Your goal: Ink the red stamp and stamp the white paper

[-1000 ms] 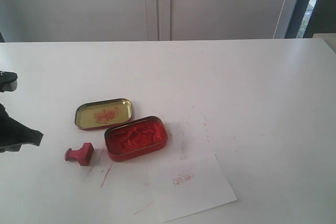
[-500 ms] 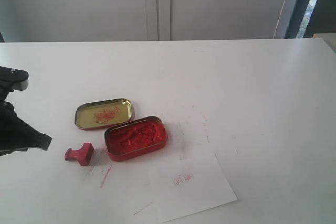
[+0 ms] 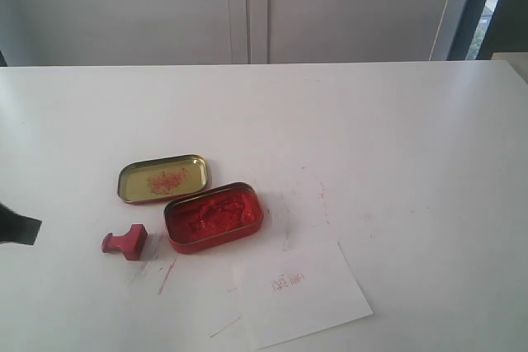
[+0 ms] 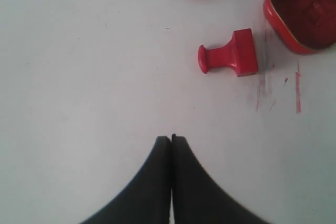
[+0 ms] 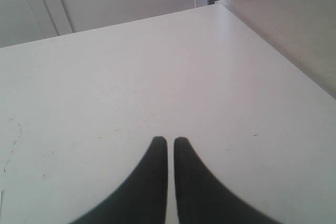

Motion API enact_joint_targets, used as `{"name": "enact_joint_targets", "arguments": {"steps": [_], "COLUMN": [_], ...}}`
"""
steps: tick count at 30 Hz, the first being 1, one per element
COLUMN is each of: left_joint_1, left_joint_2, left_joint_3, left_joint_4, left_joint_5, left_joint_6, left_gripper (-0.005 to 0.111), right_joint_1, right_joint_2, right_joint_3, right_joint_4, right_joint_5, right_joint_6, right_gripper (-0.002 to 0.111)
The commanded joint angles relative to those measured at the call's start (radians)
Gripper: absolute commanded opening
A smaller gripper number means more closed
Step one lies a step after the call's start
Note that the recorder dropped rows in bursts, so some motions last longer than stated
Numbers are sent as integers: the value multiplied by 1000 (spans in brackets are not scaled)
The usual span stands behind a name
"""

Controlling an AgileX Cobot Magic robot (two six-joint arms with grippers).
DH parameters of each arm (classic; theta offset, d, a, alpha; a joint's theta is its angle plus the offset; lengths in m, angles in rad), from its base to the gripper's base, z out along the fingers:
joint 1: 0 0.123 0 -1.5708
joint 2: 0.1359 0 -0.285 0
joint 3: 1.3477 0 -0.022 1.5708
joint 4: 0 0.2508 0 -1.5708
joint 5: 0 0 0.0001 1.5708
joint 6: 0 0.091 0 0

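The red stamp lies on its side on the white table, just left of the open red ink tin. The left wrist view shows the same stamp with its knob pointing away from the ink tin. My left gripper is shut and empty, hovering over bare table some way from the stamp; only its dark tip shows at the exterior view's left edge. The white paper lies near the front edge and carries a small red mark. My right gripper is shut with nothing in it, over bare table.
The gold-coloured tin lid lies open behind the ink tin, with red smears inside. Red ink streaks mark the table between stamp and paper. The table's far corner and edge appear in the right wrist view.
The left arm has drawn back to the left and out of the exterior view; only a dark tip remains at the edge. Stamp, tins and paper have not moved.
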Motion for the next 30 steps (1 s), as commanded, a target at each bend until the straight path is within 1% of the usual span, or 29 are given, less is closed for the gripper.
{"name": "enact_joint_targets", "arguments": {"steps": [1, 6, 28, 30], "left_joint_1": [-7, -7, -7, 15], "left_joint_2": [-103, -163, -171, -186], "left_joint_3": [17, 17, 17, 17], "left_joint_4": [-12, -12, -12, -16], "left_joint_5": [47, 101, 97, 97], "left_joint_6": [-10, -10, -6, -7], "left_gripper": [0, 0, 0, 0], "right_joint_1": [2, 2, 2, 2], "right_joint_2": [-5, -5, -5, -5], "right_joint_3": [6, 6, 6, 6], "right_joint_4": [-4, -4, -4, -4], "right_joint_5": [-3, -3, -3, -3], "right_joint_6": [1, 1, 1, 1], "right_gripper": [5, 5, 5, 5]}}
